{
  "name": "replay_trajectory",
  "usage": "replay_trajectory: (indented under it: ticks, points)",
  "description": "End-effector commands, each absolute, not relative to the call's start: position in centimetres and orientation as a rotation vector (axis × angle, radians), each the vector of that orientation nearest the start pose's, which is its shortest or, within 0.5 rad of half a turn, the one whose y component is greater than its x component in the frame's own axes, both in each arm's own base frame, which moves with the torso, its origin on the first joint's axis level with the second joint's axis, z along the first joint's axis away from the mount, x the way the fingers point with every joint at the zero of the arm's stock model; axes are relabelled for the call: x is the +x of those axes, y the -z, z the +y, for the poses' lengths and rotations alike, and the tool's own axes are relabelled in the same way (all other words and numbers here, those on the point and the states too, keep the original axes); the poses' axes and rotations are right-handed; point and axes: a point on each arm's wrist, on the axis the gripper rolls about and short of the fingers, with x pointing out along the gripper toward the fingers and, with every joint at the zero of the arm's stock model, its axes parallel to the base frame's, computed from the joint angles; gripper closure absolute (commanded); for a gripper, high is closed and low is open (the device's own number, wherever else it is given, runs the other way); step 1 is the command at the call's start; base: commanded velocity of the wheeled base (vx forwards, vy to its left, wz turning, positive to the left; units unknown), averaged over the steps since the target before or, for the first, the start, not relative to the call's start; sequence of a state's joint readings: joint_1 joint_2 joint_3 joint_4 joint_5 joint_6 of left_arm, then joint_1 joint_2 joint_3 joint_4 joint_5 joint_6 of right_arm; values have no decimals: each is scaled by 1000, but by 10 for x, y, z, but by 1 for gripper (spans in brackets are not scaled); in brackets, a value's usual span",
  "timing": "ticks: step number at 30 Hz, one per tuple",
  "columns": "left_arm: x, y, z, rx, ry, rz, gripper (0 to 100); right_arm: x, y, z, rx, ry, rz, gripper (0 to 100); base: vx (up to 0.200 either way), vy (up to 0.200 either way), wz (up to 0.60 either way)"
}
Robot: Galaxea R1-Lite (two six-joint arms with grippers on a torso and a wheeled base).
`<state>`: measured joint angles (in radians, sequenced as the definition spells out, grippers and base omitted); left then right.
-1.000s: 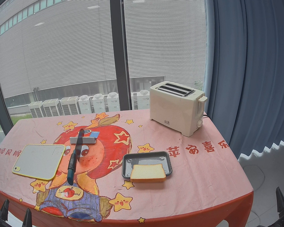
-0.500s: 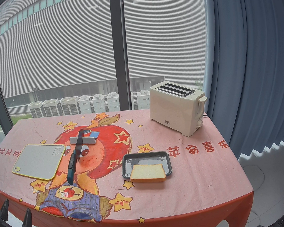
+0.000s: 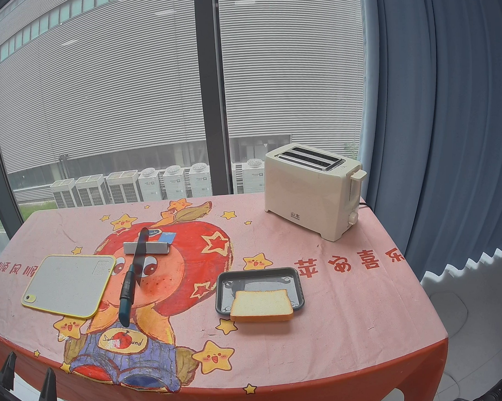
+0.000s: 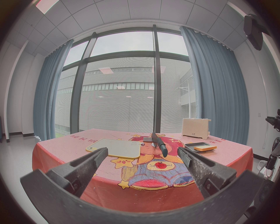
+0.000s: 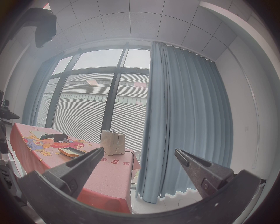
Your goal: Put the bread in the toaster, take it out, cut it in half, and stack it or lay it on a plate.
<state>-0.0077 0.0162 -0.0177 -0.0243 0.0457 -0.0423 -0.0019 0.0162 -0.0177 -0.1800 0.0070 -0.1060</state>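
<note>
The bread (image 3: 261, 305) lies on the front rim of the black plate (image 3: 258, 275), near the table's (image 3: 345, 326) front edge. The toaster (image 3: 311, 190) stands at the far right corner. The knife (image 3: 130, 278) lies beside the cutting board (image 3: 67, 284) near the left edge. The left claw (image 4: 142, 150) and the right claw (image 5: 139, 150) are wide open, holding nothing, off the table.

Bread (image 3: 261, 305) on near edge of tray (image 3: 232, 284); toaster (image 3: 311, 198) far R; knife (image 3: 132, 278) beside cutting board (image 3: 67, 284), L.
</note>
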Motion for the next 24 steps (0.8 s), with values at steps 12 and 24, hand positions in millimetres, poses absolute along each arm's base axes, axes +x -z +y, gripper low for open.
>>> replay_trajectory:
  ticks: [12, 24]
  points:
    - [-23, -79, 1, -44, -38, -22, 0, -23, -84, 1, -4, -41, -87, 0, 0, 0, 0]
    - [-23, -79, 1, -44, -38, -22, 0, -23, -85, 2, 253, -78, -78, 0, 0, 0, 0]
